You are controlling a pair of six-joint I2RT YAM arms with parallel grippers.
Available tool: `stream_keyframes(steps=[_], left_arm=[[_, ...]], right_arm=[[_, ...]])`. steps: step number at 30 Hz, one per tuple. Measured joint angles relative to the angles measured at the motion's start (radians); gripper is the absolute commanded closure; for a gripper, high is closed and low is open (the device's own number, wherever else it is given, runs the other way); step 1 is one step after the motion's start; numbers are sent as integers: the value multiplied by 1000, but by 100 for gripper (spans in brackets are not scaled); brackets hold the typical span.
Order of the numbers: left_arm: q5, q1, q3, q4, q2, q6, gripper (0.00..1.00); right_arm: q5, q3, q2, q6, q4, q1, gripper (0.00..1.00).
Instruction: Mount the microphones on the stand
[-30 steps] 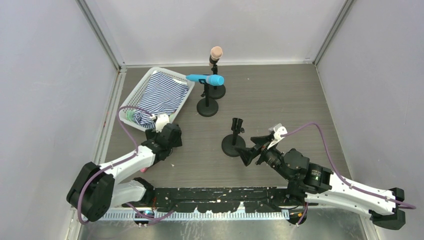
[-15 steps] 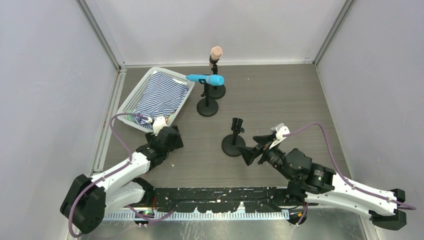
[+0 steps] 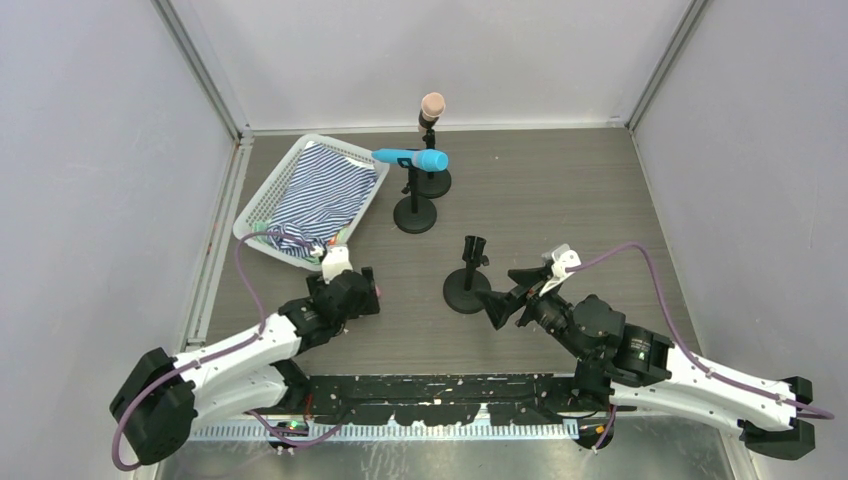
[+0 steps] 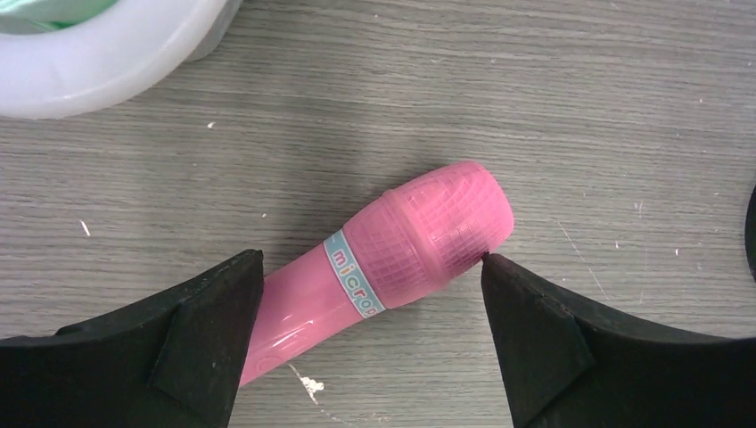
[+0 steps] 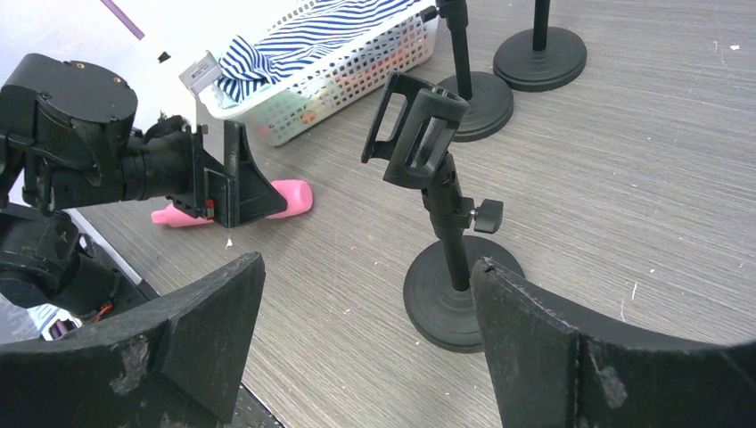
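Pink microphone [image 4: 392,267] lies between the spread left fingers [image 4: 544,352].

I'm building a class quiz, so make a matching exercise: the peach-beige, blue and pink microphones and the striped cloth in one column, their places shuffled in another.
1. peach-beige microphone
2. bright blue microphone
3. pink microphone
4. blue-and-white striped cloth

A. in the white mesh basket
B. on the grey table between the open jaws of the left gripper
C. upright on the farthest black stand
D. sideways on the middle black stand

Pairs: 1-C, 2-D, 3-B, 4-A
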Motion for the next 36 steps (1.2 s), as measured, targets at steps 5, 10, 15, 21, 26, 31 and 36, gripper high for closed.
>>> stream_keyframes(steps=[5,10,15,21,26,31,36], left_arm=[[-6,-75,6,-4,47,-16,9],[3,-199,20,-47,125,-18,18],[6,-232,45,-88,154,-21,34],[12,-248,116,-110,235,-7,51],[26,-266,187,-112,330,21,60],[37,-270,203,-116,347,47,83],[42,-270,204,-127,322,71,100]], right_arm=[[0,13,6,-3,-4,0,10],[0,14,6,-3,-10,0,10],[0,14,6,-3,-18,0,10],[1,16,8,-2,-18,0,10],[40,38,11,17,-40,0,10],[150,117,5,88,-146,0,7],[215,190,-8,180,-251,0,6]])
